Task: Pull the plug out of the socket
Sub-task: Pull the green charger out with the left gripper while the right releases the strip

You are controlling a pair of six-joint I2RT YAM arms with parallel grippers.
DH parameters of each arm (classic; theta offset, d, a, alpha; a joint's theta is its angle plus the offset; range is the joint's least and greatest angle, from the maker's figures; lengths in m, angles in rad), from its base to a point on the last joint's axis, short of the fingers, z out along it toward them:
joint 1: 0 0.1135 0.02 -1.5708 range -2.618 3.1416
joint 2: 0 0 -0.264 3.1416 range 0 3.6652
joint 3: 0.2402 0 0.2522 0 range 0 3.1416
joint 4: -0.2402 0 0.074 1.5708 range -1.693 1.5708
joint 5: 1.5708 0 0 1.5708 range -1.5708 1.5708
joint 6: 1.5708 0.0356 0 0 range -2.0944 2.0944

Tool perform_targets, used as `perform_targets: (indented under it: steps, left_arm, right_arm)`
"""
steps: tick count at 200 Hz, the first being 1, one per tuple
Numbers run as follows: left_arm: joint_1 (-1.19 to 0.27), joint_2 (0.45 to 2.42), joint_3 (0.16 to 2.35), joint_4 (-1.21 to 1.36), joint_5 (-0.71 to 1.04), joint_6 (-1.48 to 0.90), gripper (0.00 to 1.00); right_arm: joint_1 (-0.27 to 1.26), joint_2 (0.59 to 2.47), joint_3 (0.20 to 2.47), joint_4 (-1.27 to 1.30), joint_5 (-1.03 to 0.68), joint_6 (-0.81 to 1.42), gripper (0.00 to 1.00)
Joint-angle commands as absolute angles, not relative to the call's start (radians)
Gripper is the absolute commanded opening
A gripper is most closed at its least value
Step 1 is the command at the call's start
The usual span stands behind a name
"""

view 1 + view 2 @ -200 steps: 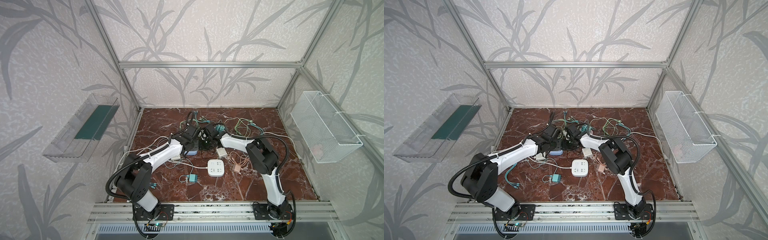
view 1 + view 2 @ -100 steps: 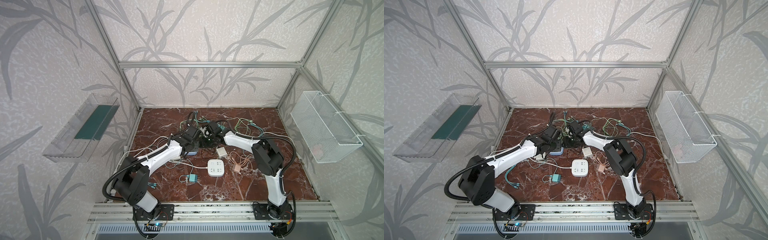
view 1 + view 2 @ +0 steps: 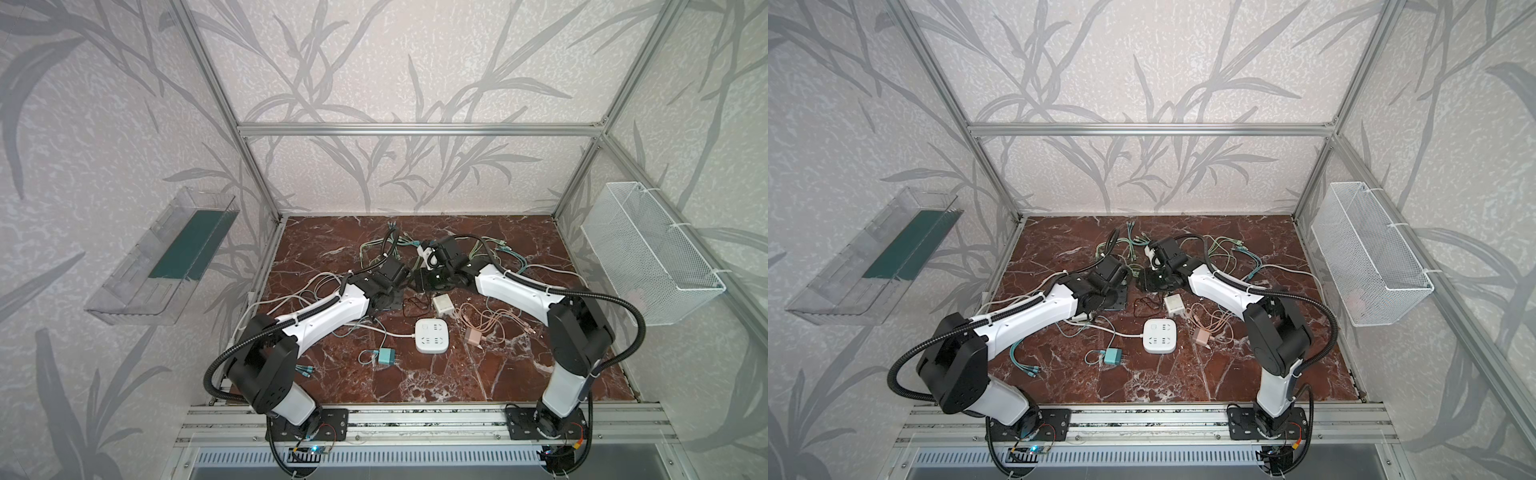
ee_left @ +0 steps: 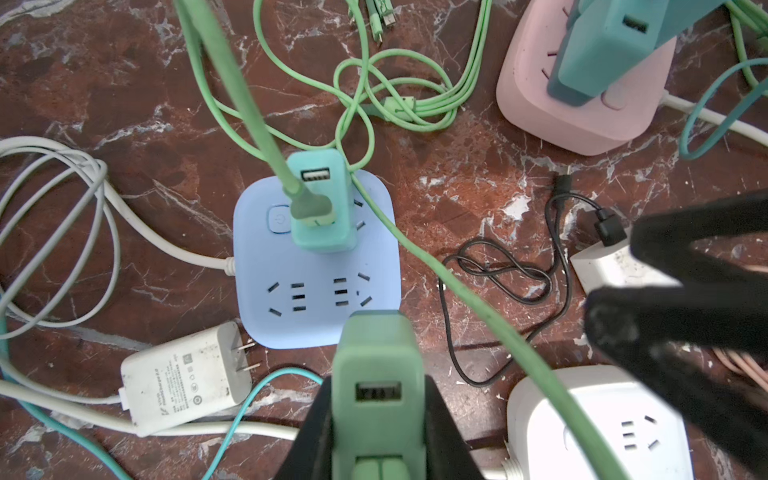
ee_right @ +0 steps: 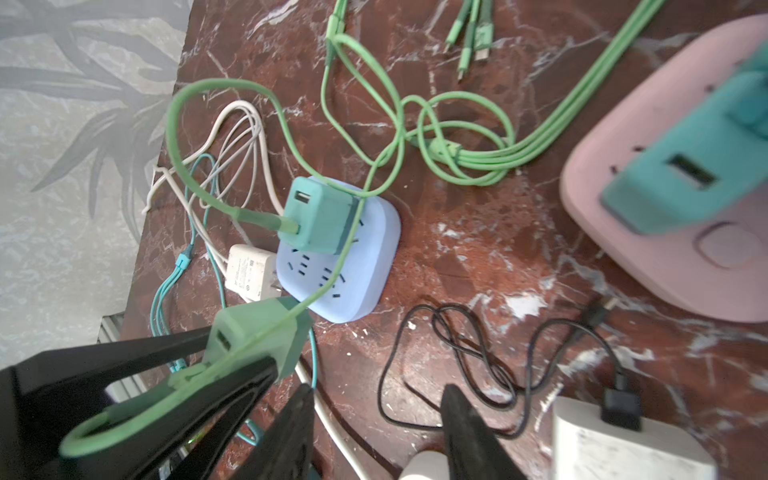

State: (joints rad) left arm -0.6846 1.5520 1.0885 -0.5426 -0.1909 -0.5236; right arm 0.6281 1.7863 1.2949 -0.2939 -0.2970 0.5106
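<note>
Left gripper (image 4: 376,419) clenched on green plug (image 4: 376,357), off blue socket (image 4: 316,282). Right gripper (image 5: 374,432) released, near the middle in both top views. Risk: green cord (image 4: 490,324) catches teal plug (image 4: 328,232), drags socket.

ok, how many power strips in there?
3: blue strip, mint charger plugged in; pink strip, teal charger plugged in; white strip, nothing plugged in, front-middle of the table. The arms may hide more.

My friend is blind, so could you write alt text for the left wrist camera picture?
Black fingers grip a green USB charger, held clear of a blue power strip where a teal charger is plugged in. Cables and a white charger lie around on red marble.
</note>
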Motion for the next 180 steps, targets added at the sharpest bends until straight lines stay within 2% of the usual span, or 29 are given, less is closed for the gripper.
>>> perform_targets:
  steps: [1, 68, 180]
  left_arm:
    - [-0.714, 1.576, 1.111, -0.596, -0.243, -0.523, 0.19]
    - [-0.795, 1.733, 1.235, -0.784, -0.392, -0.498, 0.19]
    - [-0.872, 1.900, 1.316, -0.871, -0.442, -0.464, 0.27]
  right_arm:
    - [0.602, 1.737, 1.258, -0.278, -0.271, 0.499, 0.51]
    - [0.574, 1.733, 1.215, -0.258, -0.279, 0.499, 0.51]
    - [0.497, 1.684, 1.162, -0.262, -0.282, 0.480, 0.51]
